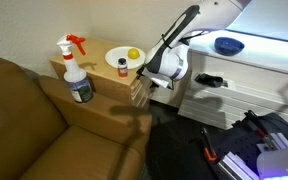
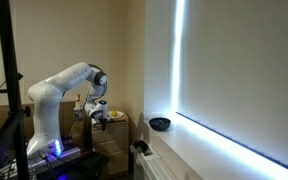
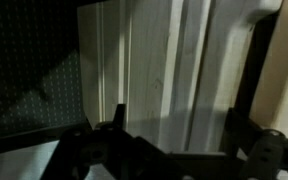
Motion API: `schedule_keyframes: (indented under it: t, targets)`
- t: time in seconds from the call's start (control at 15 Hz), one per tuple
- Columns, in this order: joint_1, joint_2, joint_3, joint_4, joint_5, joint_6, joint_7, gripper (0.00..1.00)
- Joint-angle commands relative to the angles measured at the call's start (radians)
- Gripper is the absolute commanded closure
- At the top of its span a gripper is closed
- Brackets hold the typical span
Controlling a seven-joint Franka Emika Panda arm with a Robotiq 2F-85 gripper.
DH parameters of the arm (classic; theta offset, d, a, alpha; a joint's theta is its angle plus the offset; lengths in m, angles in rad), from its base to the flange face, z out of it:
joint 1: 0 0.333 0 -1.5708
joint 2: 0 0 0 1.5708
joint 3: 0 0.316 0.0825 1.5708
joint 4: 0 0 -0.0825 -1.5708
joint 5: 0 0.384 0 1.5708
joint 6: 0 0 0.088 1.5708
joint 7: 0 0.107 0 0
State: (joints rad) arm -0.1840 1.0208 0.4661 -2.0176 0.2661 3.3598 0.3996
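Beside side table (image 1: 96, 50): my gripper (image 1: 144, 90) hangs at its edge.
Jaws: I see them fully spread, empty.
Table top: plate (image 1: 112, 58), yellow fruit (image 1: 133, 54).

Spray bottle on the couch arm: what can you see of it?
The spray bottle stands upright on the arm of the brown couch, beside the wooden side table. It looks like pale translucent plastic, with a red-and-white trigger head and a dark blue label round its lower body. Only the couch arm touches it; the open end effector hangs apart from it, at the table's other side.
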Motion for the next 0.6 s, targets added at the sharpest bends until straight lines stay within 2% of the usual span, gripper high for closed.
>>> schedule_keyframes:
  t: [0.0, 0.2, 0.27, 0.33, 0.53]
  targets:
    - [0.016, 0.081, -0.019, 0.064, 0.007, 0.011, -0.002, 0.0]
    - [0.026, 0.081, -0.038, 0.061, 0.014, -0.011, 0.001, 0.0]
    - [0.021, 0.075, -0.041, 0.054, 0.006, -0.053, -0.008, 0.0]
    - [0.053, 0.05, -0.085, 0.043, 0.032, -0.117, 0.004, 0.0]
    - [0.027, 0.054, -0.102, 0.023, 0.031, -0.145, -0.015, 0.0]
